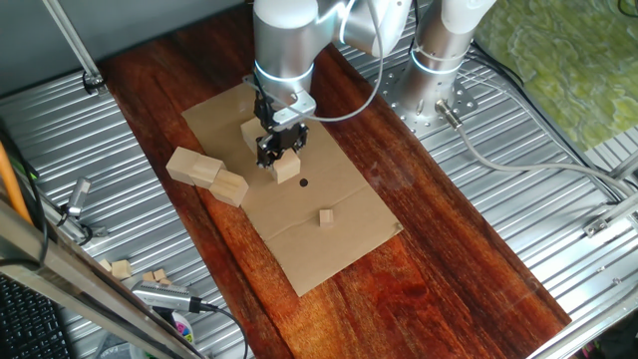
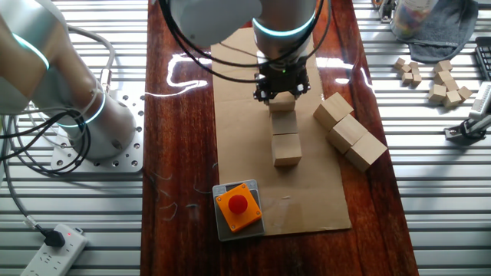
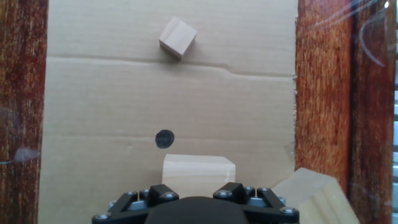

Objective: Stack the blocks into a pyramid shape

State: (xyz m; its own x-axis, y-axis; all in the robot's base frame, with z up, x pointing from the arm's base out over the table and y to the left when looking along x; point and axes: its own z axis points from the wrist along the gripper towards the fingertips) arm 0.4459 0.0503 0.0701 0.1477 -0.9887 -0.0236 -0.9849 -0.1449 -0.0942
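Three pale wooden blocks are in a straight row, two of them lying on the cardboard sheet point(image 2: 322, 199). My gripper point(image 2: 282, 93) stands over the far end block point(image 2: 283, 102), its black fingers point(image 2: 264, 93) pressed against both sides of it, shut on it. This block is held a little above the cardboard, beyond the middle block point(image 2: 285, 123), which touches the near block point(image 2: 288, 149). The held block also shows in the first fixed view point(image 1: 288, 169) and just ahead of the hand in the hand view point(image 3: 199, 173). Three more blocks point(image 2: 347, 132) lie in a loose diagonal line beside the row; one of them shows here point(image 3: 311, 198).
A tiny wooden cube point(image 3: 178, 37) and a black dot point(image 3: 164, 139) lie on the cardboard ahead of the hand. An orange block with a red button point(image 2: 238, 205) sits at the near cardboard corner. Small spare cubes point(image 2: 446, 83) lie on the metal side table.
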